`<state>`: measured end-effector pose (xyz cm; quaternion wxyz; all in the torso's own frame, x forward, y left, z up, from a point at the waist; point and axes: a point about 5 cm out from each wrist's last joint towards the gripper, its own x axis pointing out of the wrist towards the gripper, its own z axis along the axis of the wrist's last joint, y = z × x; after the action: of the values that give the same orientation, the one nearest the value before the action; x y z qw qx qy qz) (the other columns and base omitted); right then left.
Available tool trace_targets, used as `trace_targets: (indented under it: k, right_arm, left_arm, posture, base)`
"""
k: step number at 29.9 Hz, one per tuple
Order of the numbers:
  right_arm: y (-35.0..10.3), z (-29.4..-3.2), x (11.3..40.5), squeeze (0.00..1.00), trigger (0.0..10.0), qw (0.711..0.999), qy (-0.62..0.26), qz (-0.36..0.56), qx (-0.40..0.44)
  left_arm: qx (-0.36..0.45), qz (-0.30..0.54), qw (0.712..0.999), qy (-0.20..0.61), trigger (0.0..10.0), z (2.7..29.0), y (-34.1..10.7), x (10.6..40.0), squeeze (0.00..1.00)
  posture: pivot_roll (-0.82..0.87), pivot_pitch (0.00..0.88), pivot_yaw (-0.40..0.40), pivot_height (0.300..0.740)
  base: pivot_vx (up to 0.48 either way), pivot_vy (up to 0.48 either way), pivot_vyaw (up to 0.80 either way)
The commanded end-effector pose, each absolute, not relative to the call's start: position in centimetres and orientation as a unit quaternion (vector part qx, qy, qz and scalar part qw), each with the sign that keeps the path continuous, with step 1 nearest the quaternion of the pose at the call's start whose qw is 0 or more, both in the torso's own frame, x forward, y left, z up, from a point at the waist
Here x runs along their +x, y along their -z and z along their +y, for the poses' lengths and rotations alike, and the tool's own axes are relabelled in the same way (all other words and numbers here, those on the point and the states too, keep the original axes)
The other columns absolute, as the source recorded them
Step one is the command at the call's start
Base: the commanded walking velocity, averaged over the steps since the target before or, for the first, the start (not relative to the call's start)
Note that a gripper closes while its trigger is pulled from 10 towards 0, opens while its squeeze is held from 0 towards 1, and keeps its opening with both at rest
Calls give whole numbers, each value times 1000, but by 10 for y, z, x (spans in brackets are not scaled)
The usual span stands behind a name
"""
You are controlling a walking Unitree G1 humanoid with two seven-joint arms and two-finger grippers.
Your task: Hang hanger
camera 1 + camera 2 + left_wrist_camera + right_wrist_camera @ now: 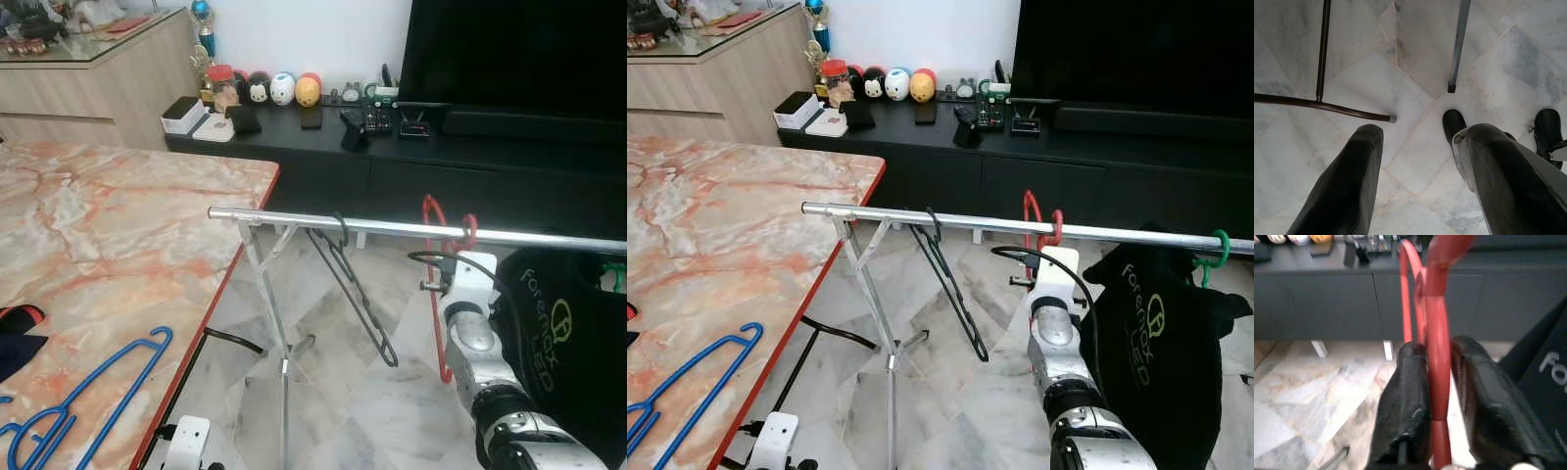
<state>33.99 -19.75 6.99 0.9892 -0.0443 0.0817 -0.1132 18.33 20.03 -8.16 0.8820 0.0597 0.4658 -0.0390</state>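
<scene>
Hanger, red (1436, 357), sat between the two black fingers (1405, 401) of the right gripper (1437, 396), which were closed narrowly on its stem just below the neck. In the right eye view the red hook (1042, 227) curled at the silver rail (921, 219), seemingly over it, though whether its weight rested there could not be told. The right arm (1058, 333) reached up from below, just beside a black garment (1151, 343) hanging on a green hanger (1216, 251). A black hanger (950, 279) hung further along the rail toward the robot's left.

Judgement: the step in hand was seating the hook. To do it well, the hook's opening should clear the top of the rail, then settle down until the rail carries it. The jaws should part only once the hook bears its own load. The garment sat close, so the withdrawal should avoid brushing it.

The right wrist view showed the grip itself: fingers pressed to either side of the red stem, which the eye views hid behind the wrist. The eye views gave the hook's relation to the rail, which the wrist view cropped and blurred.

The left gripper (1415, 161) hung low over the marble floor (1415, 78), fingers spread wide and holding nothing, near the table's dark foot bar (1322, 105). A blue hanger (88, 401) lay on the marble table (118, 235), well apart from the rail.
</scene>
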Motion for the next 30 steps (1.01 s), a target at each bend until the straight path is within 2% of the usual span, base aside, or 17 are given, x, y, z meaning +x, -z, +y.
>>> trace_targets:
  k: [1, 17, 26, 27, 28, 30]
  right_arm:
    - [-75, -196, 340, 1000, 10000, 991, 112, 59, -48]
    - [-75, -189, 332, 1000, 10000, 992, 116, 24, -44]
    - [-75, -184, 311, 996, 10000, 991, 124, -37, -44]
    - [-76, -181, 305, 122, 10000, 990, 116, -54, -57]
    - [-76, -180, 301, 0, 10000, 990, 112, -62, -64]
    - [-76, -179, 289, 0, 10000, 988, 113, -78, -75]
  left_arm:
    - [61, 473, 878, 33, 10000, 205, 82, 181, 0]
    - [63, 474, 877, 36, 10000, 206, 82, 181, 0]
    - [62, 474, 877, 35, 10000, 205, 83, 180, 0]
    - [62, 474, 877, 36, 10000, 205, 83, 180, 0]
    - [61, 474, 877, 36, 10000, 205, 83, 180, 0]
    - [61, 474, 878, 36, 10000, 205, 83, 180, 0]
  posture:
    - [-29, 0, 77, 740]
    - [-30, 0, 79, 740]
    - [-32, 0, 75, 740]
    - [-31, 0, 74, 740]
    - [-31, 0, 73, 740]
    - [-32, 0, 73, 740]
  base:
    - [0, 0, 0]
    - [0, 0, 0]
    - [0, 0, 0]
    - [0, 0, 0]
    - [0, 0, 0]
    - [0, 0, 0]
